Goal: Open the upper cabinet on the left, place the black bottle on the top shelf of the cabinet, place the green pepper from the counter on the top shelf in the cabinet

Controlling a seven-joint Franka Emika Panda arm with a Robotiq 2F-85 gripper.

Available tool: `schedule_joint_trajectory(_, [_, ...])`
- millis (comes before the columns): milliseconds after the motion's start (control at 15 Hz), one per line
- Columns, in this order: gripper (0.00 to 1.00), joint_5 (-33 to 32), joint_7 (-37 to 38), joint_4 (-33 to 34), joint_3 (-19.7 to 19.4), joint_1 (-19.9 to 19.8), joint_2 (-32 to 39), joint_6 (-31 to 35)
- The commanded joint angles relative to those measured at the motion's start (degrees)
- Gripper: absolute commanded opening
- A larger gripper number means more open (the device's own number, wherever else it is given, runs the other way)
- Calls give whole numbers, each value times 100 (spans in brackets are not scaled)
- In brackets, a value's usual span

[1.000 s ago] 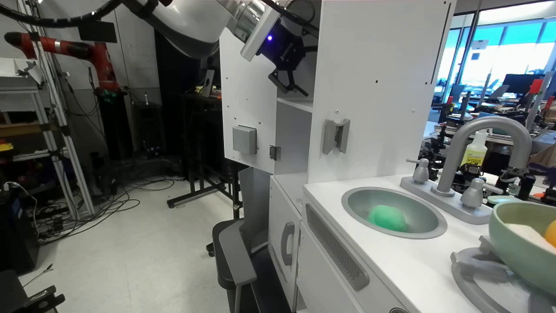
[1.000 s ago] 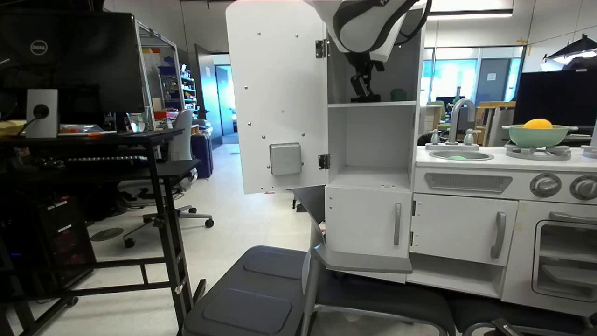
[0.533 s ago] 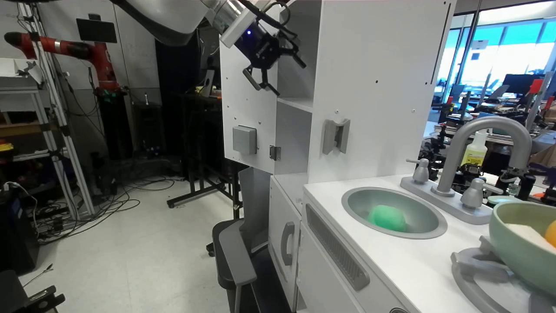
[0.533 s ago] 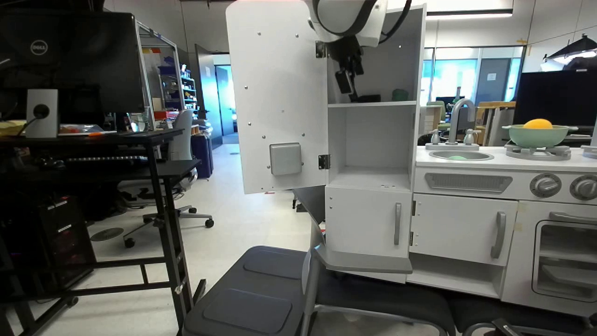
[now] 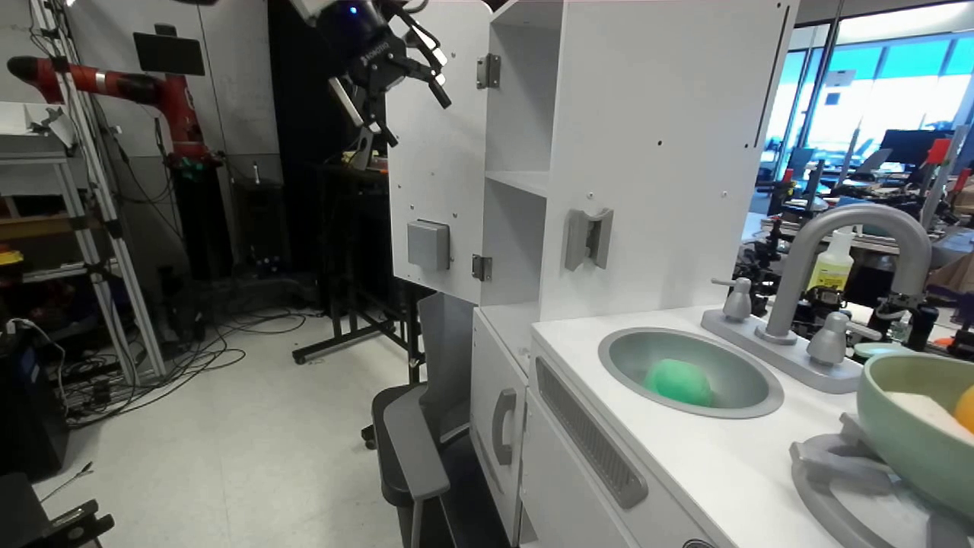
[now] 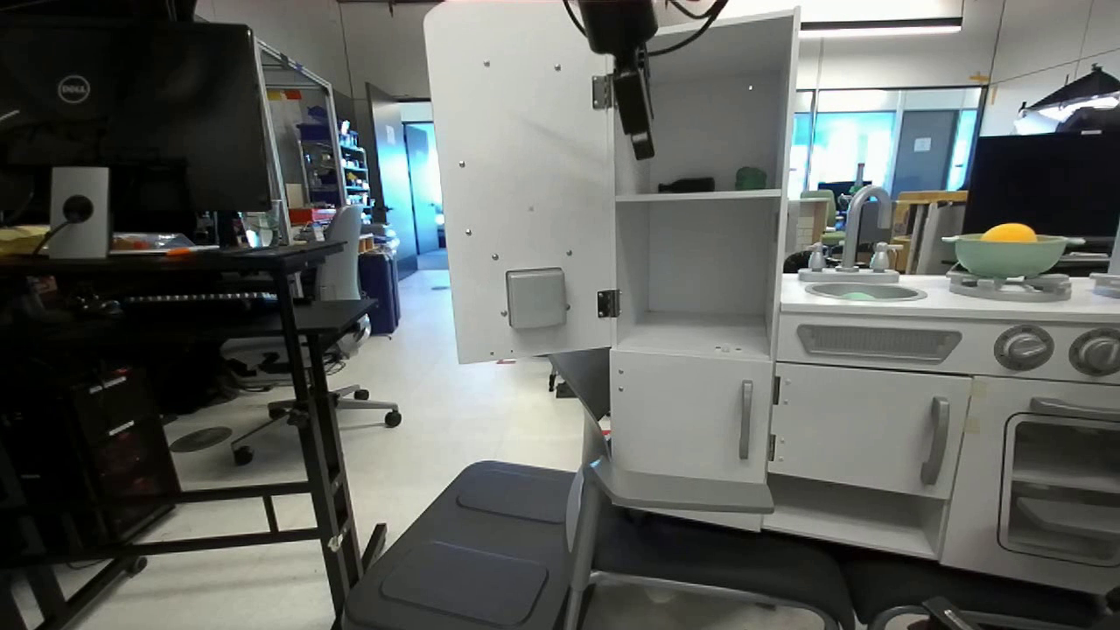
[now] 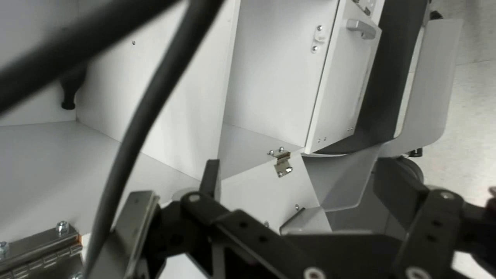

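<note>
Start at the left with the door (image 6: 529, 131) of the upper cabinet (image 5: 654, 190), swung wide. Next meet the pincer (image 5: 419, 122), hanging outside the cabinet's mouth with fingers (image 5: 439, 93) spread well apart and nothing in hold. To its right, lower and deeper in, find the black bottle (image 6: 696, 185), on the top shelf (image 6: 700, 196) toward the back, lying on its side. Read the long axis as running sideways along the board, with the neck pointing left, to the hinge side, and the base to the right. Just beside that base, note a probable green pepper (image 6: 750, 178), squat, dark in the shade, with no clear long axis and any stem too small to make out.

Farther right, past the cabinet's side, look down to the bench (image 5: 715, 457) and into its sink (image 5: 734, 380) at a bright green lump (image 5: 677, 382), rounded, pointing no readable way. Cannot wholly rule it out as the pepper instead. On the likelier reading, count both placings done, and simply back the pincer, the only one here, away from the shelf; on the other, swing right and down around the cabinet toward the sink.
</note>
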Motion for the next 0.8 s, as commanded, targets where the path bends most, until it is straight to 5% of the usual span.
schedule_joint_trajectory(0, [100,453,15,-1399,112,-135,-1218,151])
schedule_joint_trajectory(467, [100,1623,820,-3549,173,-86,-3087,440])
schedule_joint_trajectory(733, [100,2200,1970,-4857,264,-21,-4329,541])
